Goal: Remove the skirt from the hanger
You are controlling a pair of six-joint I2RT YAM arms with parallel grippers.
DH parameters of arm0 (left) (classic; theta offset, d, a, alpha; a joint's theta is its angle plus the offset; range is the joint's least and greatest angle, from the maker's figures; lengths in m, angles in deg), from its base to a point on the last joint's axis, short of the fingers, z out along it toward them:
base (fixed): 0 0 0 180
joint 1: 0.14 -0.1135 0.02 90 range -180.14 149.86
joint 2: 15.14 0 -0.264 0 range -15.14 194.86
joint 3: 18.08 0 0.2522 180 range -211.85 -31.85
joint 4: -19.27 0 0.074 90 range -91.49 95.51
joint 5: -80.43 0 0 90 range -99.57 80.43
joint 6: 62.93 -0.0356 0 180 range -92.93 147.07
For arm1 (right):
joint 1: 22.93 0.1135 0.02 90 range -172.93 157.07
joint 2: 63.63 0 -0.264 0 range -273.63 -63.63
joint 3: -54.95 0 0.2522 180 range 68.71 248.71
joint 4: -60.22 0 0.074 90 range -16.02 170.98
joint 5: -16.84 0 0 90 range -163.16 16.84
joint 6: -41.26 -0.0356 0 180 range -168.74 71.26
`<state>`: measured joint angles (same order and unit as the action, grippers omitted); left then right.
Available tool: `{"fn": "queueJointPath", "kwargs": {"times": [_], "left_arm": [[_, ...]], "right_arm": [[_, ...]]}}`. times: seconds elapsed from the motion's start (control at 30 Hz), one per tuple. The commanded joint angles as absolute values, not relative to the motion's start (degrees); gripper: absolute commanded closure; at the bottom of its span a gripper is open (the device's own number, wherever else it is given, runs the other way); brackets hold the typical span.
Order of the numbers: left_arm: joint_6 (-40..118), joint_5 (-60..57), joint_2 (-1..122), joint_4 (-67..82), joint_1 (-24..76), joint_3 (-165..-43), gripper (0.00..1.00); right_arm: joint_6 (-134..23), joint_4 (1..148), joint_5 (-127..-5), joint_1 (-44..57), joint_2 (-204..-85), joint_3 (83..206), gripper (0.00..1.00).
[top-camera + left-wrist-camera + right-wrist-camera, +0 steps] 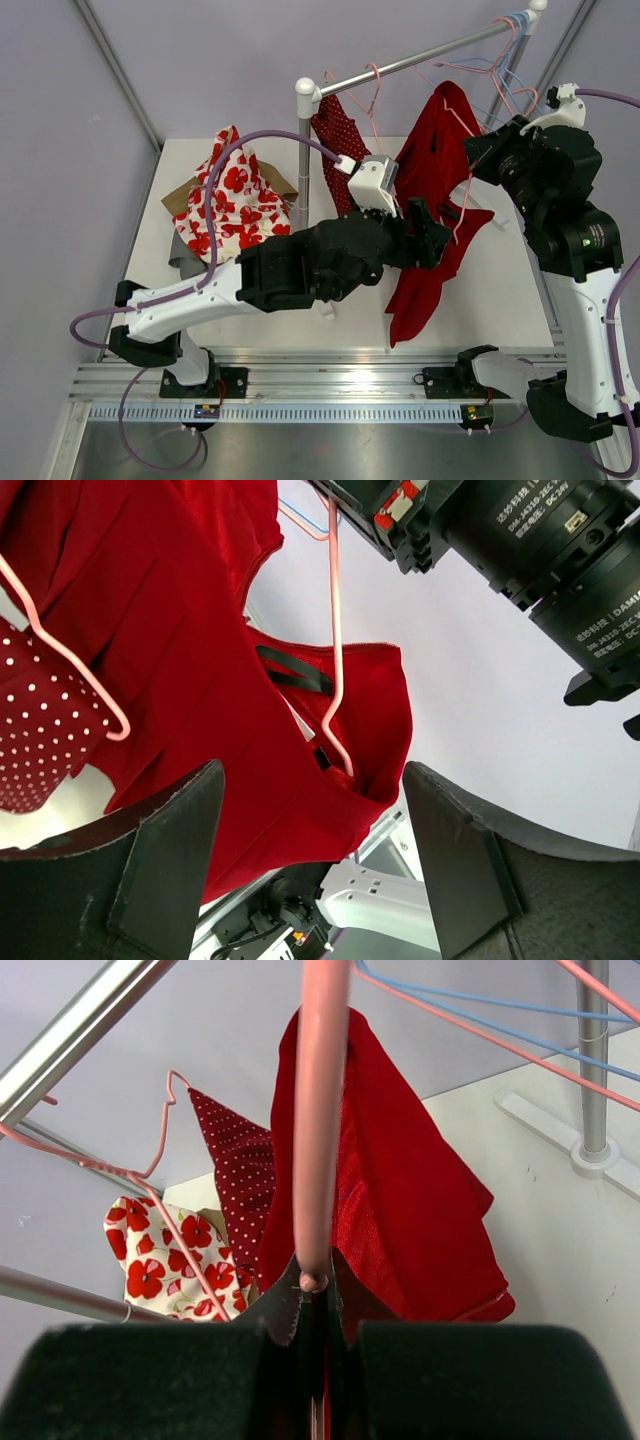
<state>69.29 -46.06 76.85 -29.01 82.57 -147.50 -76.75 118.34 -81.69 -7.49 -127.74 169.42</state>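
We see the red skirt point(432, 190) hanging on the pink hanger point(320, 1110) below the rail point(420, 60). Our right gripper point(314, 1305) pinches the pink hanger. Our left gripper point(312, 780) is wide open close to the red skirt.

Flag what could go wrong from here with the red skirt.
1. The right gripper pinches the pink hanger only by its thin end; a pull on the red skirt might twist it loose.
2. The left gripper is open with hanger wire running across the cloth before it; closing could catch wire too.
3. The polka-dot garment hangs close beside and may snag.
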Motion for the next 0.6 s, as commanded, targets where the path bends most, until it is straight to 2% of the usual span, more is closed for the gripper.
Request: {"fn": "queueJointPath", "kwargs": {"times": [0.0, 0.2, 0.3, 0.33, 0.4, 0.43, 0.5, 0.53, 0.57], "left_arm": [[70.4, -47.11, 77.23, -27.1, 82.3, -148.12, 0.24], [70.84, -44.12, 80.49, -26.84, 81.51, -150.49, 0.25], [70.66, -43.06, 82.15, -26.57, 81.33, -151.55, 0.29], [70.66, -42.36, 82.42, -26.4, 81.24, -151.9, 0.34], [70.4, -41.66, 83.21, -25.87, 80.98, -151.99, 0.38], [70.23, -41.39, 83.3, -25.69, 80.98, -151.99, 0.49], [69.96, -40.6, 83.83, -25.08, 80.98, -152.17, 0.61], [69.79, -40.42, 83.92, -24.9, 80.98, -152.34, 0.83], [69.7, -39.99, 84.18, -24.73, 80.98, -152.78, 0.93]], "right_arm": [[-77.48, 109.84, -82.74, -7.2, -125.59, 170.23, 1.0], [-78.1, 109.31, -82.47, -7.2, -124.8, 169.17, 1.0], [-78.71, 109.14, -82.65, -7.29, -124.36, 168.74, 1.0], [-78.8, 109.05, -82.56, -7.29, -124.1, 168.73, 1.0], [-78.89, 108.96, -82.65, -7.29, -123.83, 168.65, 1.0], [-78.89, 108.96, -82.74, -7.2, -123.83, 168.73, 1.0], [-78.98, 108.96, -82.91, -7.2, -123.66, 168.65, 1.0], [-79.24, 109.05, -83.26, -7.29, -123.57, 168.47, 1.0], [-79.41, 108.96, -83.61, -7.29, -123.31, 167.86, 1.0]]}}
